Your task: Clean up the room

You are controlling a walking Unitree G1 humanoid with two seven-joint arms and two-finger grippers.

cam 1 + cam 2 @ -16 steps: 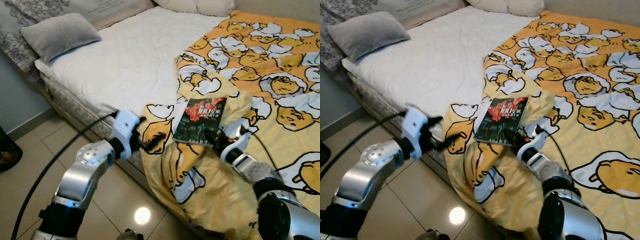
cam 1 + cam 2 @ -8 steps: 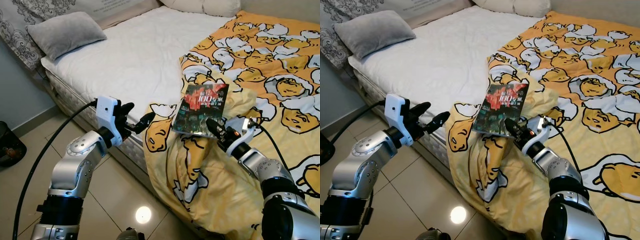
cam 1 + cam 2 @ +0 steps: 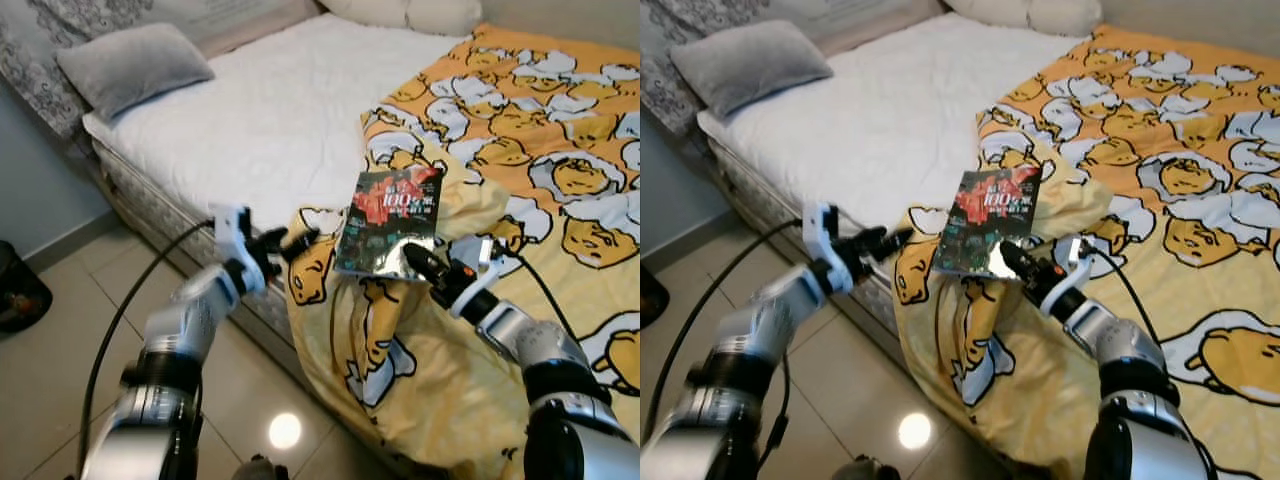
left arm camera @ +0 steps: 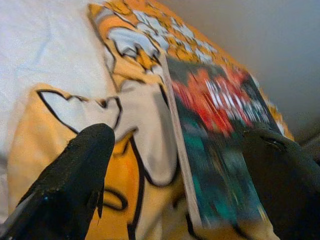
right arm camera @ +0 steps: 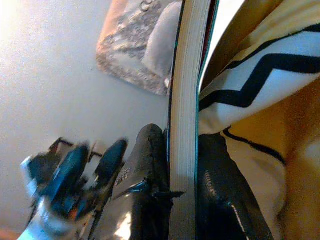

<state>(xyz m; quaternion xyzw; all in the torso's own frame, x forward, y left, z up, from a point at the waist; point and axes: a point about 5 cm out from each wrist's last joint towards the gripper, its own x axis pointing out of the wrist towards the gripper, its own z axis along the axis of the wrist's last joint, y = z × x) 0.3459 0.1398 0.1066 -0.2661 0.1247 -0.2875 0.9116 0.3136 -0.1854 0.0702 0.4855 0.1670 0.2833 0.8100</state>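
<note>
The dark book with a red picture (image 3: 385, 223) is tipped up over the yellow egg-print blanket (image 3: 520, 150); the right gripper (image 5: 175, 165) pinches its bottom edge tight; the left gripper (image 3: 290, 243), fingers spread wide and holding nothing, is just beside it; behind lie the white mattress (image 3: 270, 110) and a grey pillow (image 3: 130, 65).

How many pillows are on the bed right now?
2: a grey pillow at the bed's near-left corner, and a cream pillow along the far edge, cut off by the frame. More could lie out of frame.

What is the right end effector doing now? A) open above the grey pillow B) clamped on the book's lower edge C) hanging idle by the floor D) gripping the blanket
B: the right end effector has a finger on each face of the book, as the right wrist view confirms.
</note>
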